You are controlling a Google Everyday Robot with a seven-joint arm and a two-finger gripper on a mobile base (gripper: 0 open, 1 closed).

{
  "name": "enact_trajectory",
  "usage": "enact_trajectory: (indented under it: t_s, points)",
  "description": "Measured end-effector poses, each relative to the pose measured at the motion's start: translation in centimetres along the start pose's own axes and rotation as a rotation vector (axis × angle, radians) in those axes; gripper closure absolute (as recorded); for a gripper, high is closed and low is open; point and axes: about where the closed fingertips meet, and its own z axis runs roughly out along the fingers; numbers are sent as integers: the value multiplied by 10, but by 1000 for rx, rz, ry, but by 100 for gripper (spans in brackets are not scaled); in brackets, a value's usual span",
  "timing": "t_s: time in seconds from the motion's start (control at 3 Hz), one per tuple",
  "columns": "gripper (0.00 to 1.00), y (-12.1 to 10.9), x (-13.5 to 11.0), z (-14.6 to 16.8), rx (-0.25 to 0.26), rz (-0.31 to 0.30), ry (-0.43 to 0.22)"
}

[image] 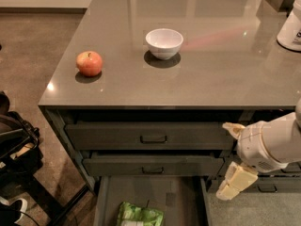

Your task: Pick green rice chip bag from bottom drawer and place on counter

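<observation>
The green rice chip bag (140, 215) lies crinkled on the floor of the open bottom drawer (155, 191), near its front, partly cut off by the lower edge of the view. My gripper (231, 158) hangs in front of the drawer fronts, to the right of the open drawer and above the bag's level. Its two cream fingers are spread apart with nothing between them. The grey-brown counter (221, 74) spreads above the drawers.
A red apple (89, 63) and a white bowl (164, 43) stand on the counter. A white container (291, 27) stands at its far right. Two shut drawers with bar handles (153, 139) sit above the open one. Dark bags (14, 145) lie on the floor at left.
</observation>
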Motion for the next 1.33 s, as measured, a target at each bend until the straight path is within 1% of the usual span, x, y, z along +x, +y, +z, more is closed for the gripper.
enact_trajectory:
  t_s: [0.33, 0.67, 1.0, 1.33]
  points:
    - [0, 0, 0, -2, 4, -1, 2]
    - [0, 7, 7, 9, 44, 35, -3]
    - [0, 33, 32, 67, 37, 113, -59]
    - [0, 38, 57, 141, 23, 182, -127]
